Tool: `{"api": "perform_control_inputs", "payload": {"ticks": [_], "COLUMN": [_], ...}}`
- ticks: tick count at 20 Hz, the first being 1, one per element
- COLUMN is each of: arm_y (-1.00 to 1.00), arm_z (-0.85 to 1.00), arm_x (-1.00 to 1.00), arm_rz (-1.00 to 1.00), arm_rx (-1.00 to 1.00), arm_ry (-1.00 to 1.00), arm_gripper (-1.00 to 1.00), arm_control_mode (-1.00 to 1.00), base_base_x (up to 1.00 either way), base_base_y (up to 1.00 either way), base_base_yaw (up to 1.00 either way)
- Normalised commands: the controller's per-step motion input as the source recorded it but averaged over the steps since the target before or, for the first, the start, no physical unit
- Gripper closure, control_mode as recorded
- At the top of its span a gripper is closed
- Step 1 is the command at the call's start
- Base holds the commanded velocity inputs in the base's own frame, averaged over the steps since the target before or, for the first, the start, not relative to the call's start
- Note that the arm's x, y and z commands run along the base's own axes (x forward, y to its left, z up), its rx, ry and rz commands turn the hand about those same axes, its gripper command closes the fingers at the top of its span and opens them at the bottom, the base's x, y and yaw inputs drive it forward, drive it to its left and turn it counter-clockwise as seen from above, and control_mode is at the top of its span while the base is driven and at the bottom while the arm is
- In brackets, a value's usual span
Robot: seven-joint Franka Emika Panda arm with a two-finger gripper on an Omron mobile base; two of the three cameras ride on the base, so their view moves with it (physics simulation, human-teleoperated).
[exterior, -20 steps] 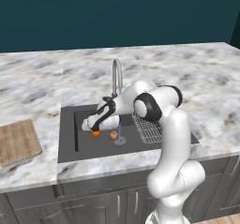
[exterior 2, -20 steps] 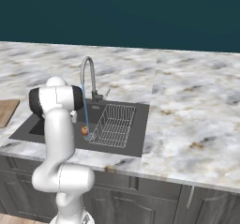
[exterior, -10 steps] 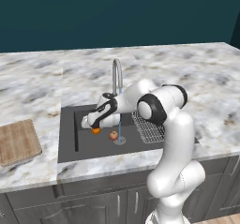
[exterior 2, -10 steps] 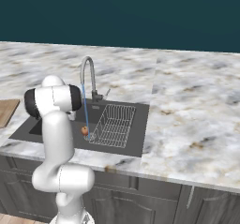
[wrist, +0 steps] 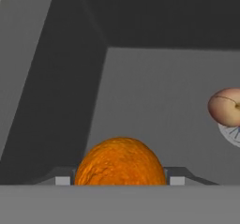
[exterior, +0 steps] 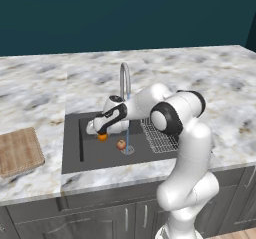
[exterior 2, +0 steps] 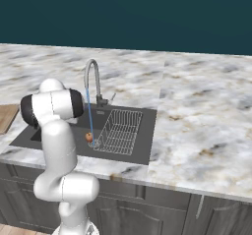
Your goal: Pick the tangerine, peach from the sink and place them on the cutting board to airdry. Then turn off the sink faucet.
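Two fruits wait in the sink (exterior: 90, 160), and the tangerine (wrist: 120, 162) is the one in hand: in the hand view it sits squarely between the two finger tips (wrist: 177, 180), low and centred, filling the space between them. The gripper (exterior: 103, 133) hangs just over the basin floor at the left part of the sink, with the orange ball at its tip in the left base view. Its jaws stand fairly wide, each tip close against a side of the fruit, which reads as a clamp on the tangerine; whether the fruit has left the floor I cannot tell.

That grip makes sense, since the fruit has to be carried out over the sink wall to the cutting board (exterior: 17, 152), which lies on the counter well to the left of the basin.

Nearby, the peach (exterior: 121, 144) rests on the sink floor beside the drain, apart from the tangerine, where a thin stream falls from the sink faucet (exterior: 123, 81); the water is running, so shutting it off is, by my judgement, the last step. A wire rack (exterior: 160, 135) fills the right part of the basin.
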Motion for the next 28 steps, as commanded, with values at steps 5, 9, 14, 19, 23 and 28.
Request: {"api": "perform_control_inputs", "payload": {"ticks": [5, 9, 14, 19, 23, 28], "arm_y": [0.11, 0.17, 0.18, 0.21, 0.27, 0.31], "arm_z": [0.22, 0.19, 0.20, 0.18, 0.11, 0.09], "arm_x": [-0.02, -0.01, -0.01, -0.01, 0.00, 0.00], "arm_rz": [-0.01, -0.02, -0.02, -0.02, -0.02, -0.01], "arm_rx": [-0.01, -0.01, -0.01, -0.01, -0.02, -0.03], "arm_ry": [0.00, 0.00, 0.00, 0.00, 0.00, -0.03], "arm_gripper": [1.00, 1.00, 1.00, 1.00, 1.00, 1.00], "arm_control_mode": [-1.00, -1.00, -1.00, -1.00, -1.00, -1.00], "base_base_x": [0.00, 0.00, 0.00, 0.00, 0.00, 0.00], "base_base_y": [0.00, 0.00, 0.00, 0.00, 0.00, 0.00], "base_base_yaw": [0.00, 0.00, 0.00, 0.00, 0.00, 0.00]}}
